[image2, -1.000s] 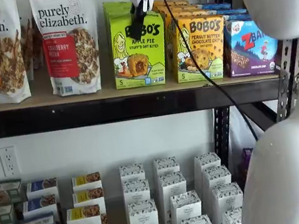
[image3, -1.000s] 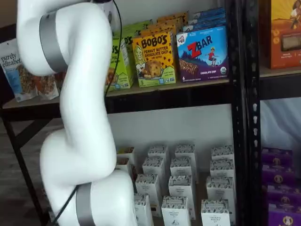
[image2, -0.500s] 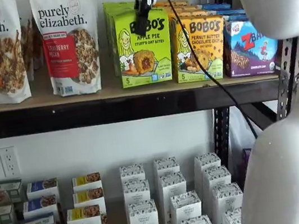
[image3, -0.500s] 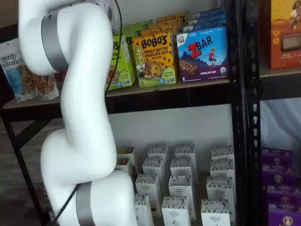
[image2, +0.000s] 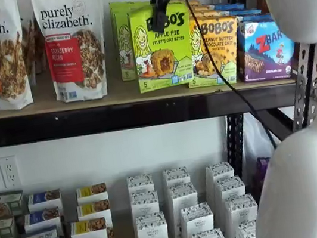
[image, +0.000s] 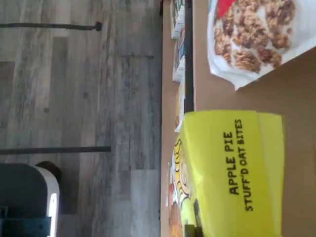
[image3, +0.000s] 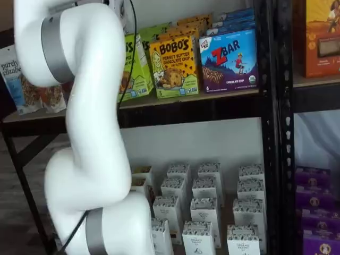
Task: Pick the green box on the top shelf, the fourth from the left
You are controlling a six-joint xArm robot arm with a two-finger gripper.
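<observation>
The green box (image2: 162,49) is lime green with "APPLE PIE" lettering and a cartoon girl. It stands out in front of its row at the front edge of the top shelf (image2: 86,119) and overlaps the yellow-orange Bobo's box (image2: 215,49). My gripper (image2: 161,13) comes down from the view's top edge, its black fingers shut on the box's upper edge. In a shelf view the green box (image3: 134,64) is half hidden behind my white arm, and the gripper is hidden. The wrist view shows the box's top panel (image: 232,168) over the tan board (image: 298,98).
More green boxes (image2: 123,40) stand behind it. Purely Elizabeth granola bags (image2: 73,45) stand to its left, one showing in the wrist view (image: 256,34). A blue ZBar box (image2: 265,48) stands at the right. Small white cartons (image2: 182,212) fill the lower shelf. My arm (image3: 90,133) blocks much of one view.
The green box has moved right and forward out of its row with the gripper on it, and now overlaps the yellow-orange box. The arm has shifted with it.
</observation>
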